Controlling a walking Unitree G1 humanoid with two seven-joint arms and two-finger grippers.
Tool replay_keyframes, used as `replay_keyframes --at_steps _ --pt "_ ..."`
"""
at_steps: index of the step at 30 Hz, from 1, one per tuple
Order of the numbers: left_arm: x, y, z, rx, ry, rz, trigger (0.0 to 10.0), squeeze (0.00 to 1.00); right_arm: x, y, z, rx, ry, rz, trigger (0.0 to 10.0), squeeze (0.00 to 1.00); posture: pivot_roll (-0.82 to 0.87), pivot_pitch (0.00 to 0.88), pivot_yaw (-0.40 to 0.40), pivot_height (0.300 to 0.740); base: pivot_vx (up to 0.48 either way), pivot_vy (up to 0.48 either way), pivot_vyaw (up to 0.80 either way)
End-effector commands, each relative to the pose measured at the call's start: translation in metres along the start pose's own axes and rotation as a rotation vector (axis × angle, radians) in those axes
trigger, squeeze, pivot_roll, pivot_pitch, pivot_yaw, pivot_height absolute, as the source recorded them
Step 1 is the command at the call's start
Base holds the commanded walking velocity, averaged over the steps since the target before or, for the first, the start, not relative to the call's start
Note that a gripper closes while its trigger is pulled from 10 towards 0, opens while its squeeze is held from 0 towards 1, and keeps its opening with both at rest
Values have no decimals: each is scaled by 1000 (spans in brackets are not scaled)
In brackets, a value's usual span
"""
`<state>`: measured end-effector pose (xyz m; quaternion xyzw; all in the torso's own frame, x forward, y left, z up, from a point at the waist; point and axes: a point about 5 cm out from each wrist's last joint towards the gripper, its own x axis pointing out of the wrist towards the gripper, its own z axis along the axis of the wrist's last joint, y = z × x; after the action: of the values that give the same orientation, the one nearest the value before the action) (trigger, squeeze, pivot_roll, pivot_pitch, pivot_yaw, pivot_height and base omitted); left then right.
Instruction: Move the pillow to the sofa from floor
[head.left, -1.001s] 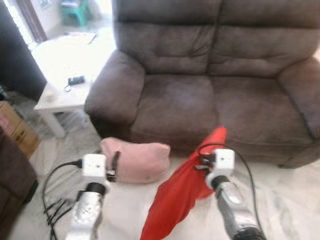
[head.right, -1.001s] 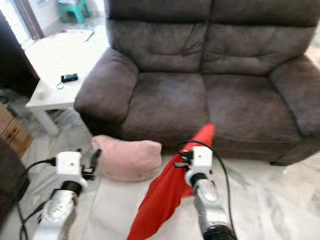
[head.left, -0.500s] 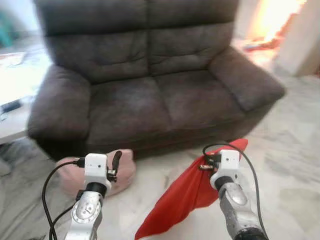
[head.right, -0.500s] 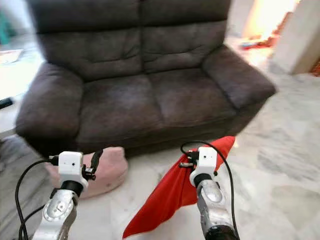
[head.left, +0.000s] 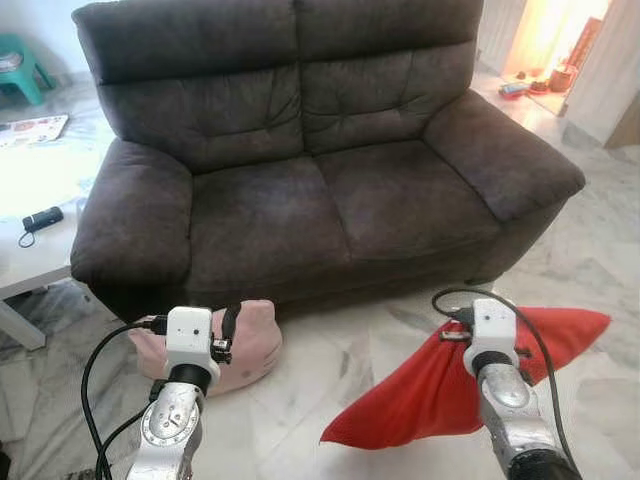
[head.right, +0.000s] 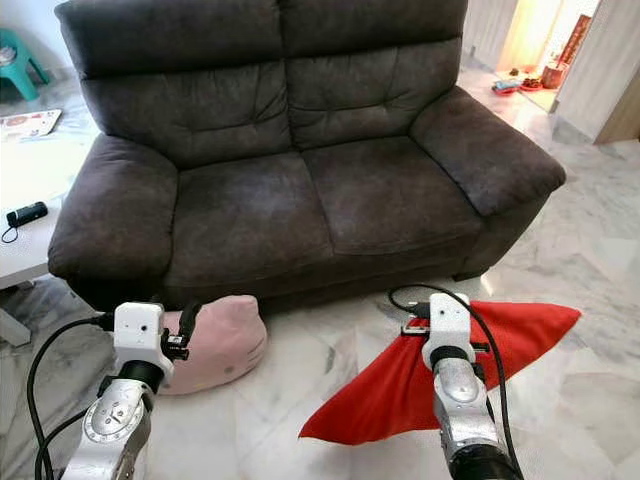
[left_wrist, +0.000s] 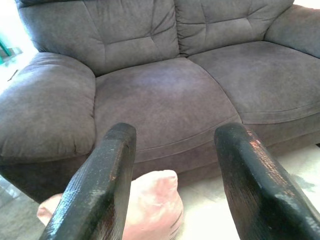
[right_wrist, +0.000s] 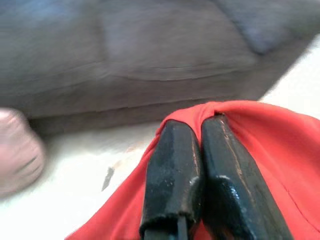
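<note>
A: White table (head.left: 35, 245) at the far left, with a small black device (head.left: 42, 218) lying on it. What's beside it?

B: The dark brown sofa (head.left: 300, 170), its seat cushions bare. On the marble floor (head.left: 330, 380), against the base of the sofa below its left armrest, lies the pink pillow (head.left: 245, 345).

A: And the left gripper (left_wrist: 172, 175)?

B: It hovers just in front of the pink pillow, fingers (left_wrist: 100, 185) spread apart with nothing between them. Through its wrist view the pillow shows low down, under the sofa's front edge.

A: Further right?

B: The right gripper (right_wrist: 192, 170) has its fingers pressed together on a fold of a red cloth (head.left: 440, 385), holding it up off the floor. The red cloth hangs slack, one corner drooping toward the floor and another stretching out to the right, in front of the sofa's right armrest and apart from the sofa.
</note>
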<state>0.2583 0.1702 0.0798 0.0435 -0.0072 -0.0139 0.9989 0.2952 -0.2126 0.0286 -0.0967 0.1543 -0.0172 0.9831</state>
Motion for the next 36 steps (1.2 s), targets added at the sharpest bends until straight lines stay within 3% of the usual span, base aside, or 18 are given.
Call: replay_keyframes --at_steps 1,3,5,8,13,26,36 --pt "-1 0 -5 1 31 -10 10000 0 8 14 37 -51 -173 153 10000 0 41 31 21 740 0 0 0" --pt "-1 -1 -6 0 33 -14 10000 0 8 17 36 -77 -171 184 10000 0 41 31 21 740 0 0 0" --pt "-1 -3 -7 -6 45 -34 10000 0 5 26 28 -136 -131 317 10000 0 41 33 22 740 0 0 0" --pt "-2 -4 -8 -5 52 -44 10000 0 3 30 25 -162 -119 374 10000 0 40 33 25 740 0 0 0" --pt "-2 -4 -9 -5 58 -45 10000 0 -3 42 20 -282 -98 578 10000 0 40 32 24 740 0 0 0" --pt "-3 -2 -12 -2 74 -46 10000 0 -5 52 20 -279 -100 661 10000 0 44 32 21 740 0 0 0" --pt "-3 -2 -12 -1 75 -45 10000 0 7 51 37 -291 -158 495 10000 0 47 30 19 740 0 0 0"
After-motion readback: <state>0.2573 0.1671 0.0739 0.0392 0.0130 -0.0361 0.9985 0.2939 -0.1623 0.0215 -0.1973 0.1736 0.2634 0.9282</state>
